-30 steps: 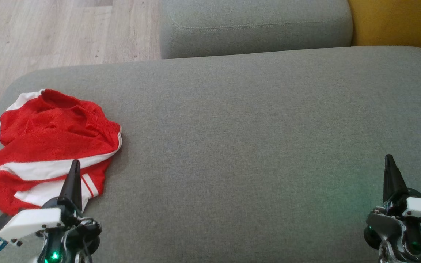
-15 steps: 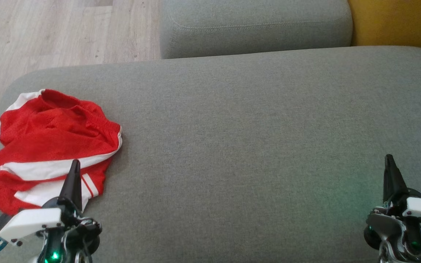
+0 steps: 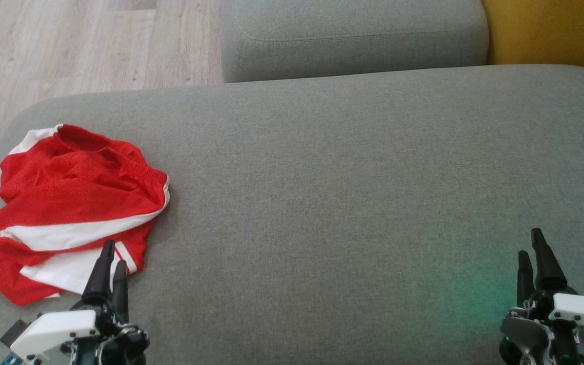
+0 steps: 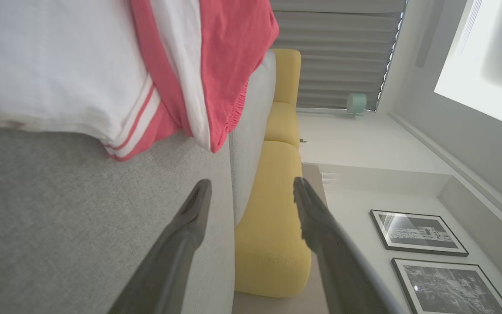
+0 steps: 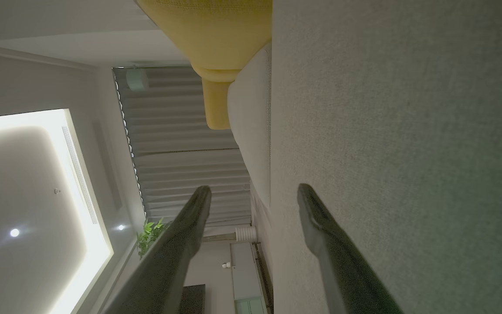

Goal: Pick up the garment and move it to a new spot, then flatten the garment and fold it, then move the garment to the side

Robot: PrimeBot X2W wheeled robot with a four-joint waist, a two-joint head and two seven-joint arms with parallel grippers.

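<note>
Soft, even light is falling on the grey cushion (image 3: 322, 167), a green glow (image 3: 467, 299) spilling just beside my right tool (image 3: 530, 242). My wrist views are bending at the edges; the ceiling panel (image 5: 28, 196) is glaring.

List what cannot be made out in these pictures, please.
- Head view: the left jaws cover the near edge of the garment.
- Left wrist view: the top edge cuts the garment off; whole shape unknown.
- Head view: the dark object at lower left is too small to name.
</note>
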